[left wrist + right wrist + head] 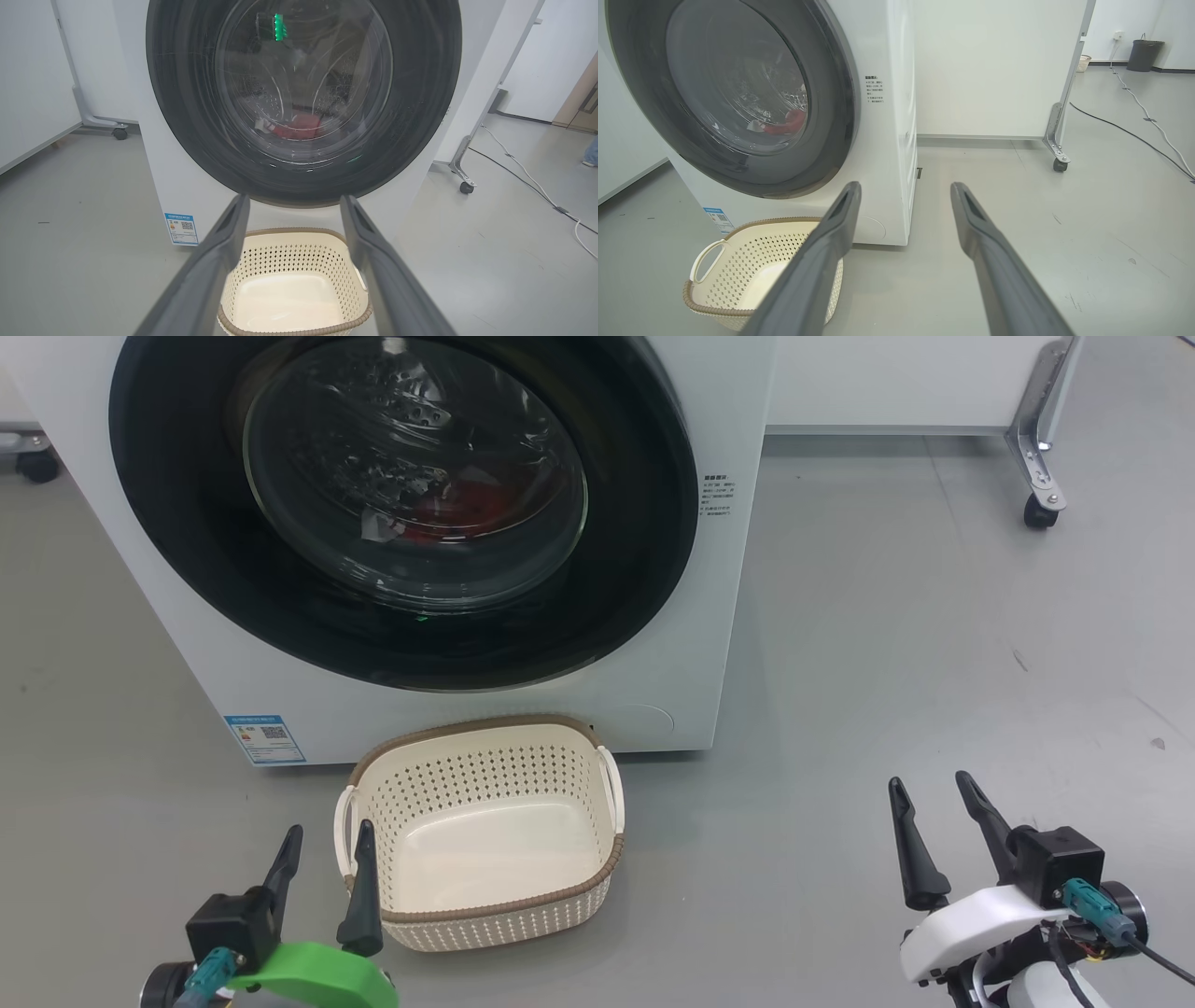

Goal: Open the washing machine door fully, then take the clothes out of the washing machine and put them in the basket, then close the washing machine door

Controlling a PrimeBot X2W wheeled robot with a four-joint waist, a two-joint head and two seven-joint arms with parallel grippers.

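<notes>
The white washing machine (738,616) stands ahead with its round black-ringed door (187,523) shut flat against the front. Through the glass bowl I see red clothes (467,509) low in the drum, also red clothes (301,127) in the left wrist view. The cream basket (485,915) with a brown rim sits empty on the floor right below the door. My left gripper (329,847) hovers open beside the basket's left handle. Off to the right, my right gripper (934,789) stands open over bare floor, well clear of the machine.
A white panel on a wheeled metal leg (1038,476) stands behind and right of the machine. Cables (1139,135) run across the grey floor farther right, and a dark bin (1143,55) is by the far wall. Another caster (37,462) shows at far left.
</notes>
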